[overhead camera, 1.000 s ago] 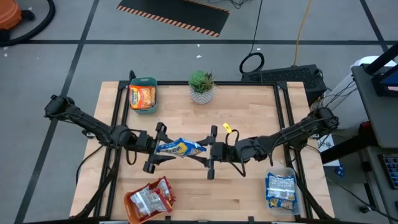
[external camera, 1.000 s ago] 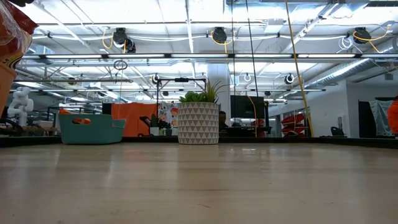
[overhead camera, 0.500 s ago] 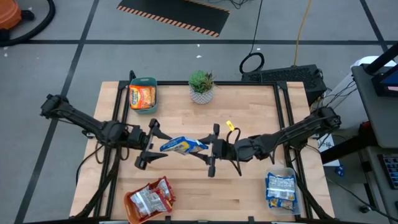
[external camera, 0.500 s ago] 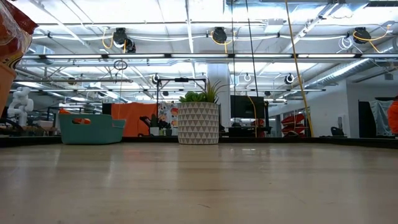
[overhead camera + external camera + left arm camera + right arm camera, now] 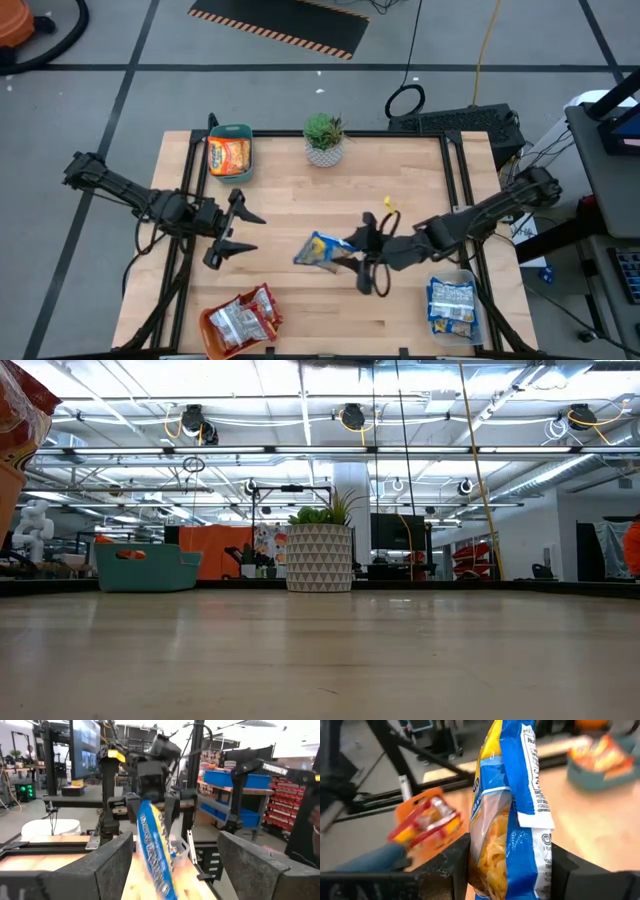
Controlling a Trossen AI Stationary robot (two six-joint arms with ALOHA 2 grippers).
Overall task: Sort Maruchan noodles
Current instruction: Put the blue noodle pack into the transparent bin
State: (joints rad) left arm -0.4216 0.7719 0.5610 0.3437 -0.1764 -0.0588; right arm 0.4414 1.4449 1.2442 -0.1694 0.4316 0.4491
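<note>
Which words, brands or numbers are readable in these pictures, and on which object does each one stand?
None can be read for certain.
Blue-and-yellow noodle packet in the right hand: printing too blurred.
Orange packet in the teal bin: too small.
Packets in the clear bin: too small.

Robotics lab (ceiling pipes [image 5: 300,450], stocked shelving [image 5: 250,785])

No brand, word or number can be read anywhere. The blue-and-yellow packet [image 5: 512,805] carries fine dark print and a small round mark down a white strip on its back, too small to make out. White lettering runs along the same packet in the left wrist view [image 5: 152,847], blurred.
</note>
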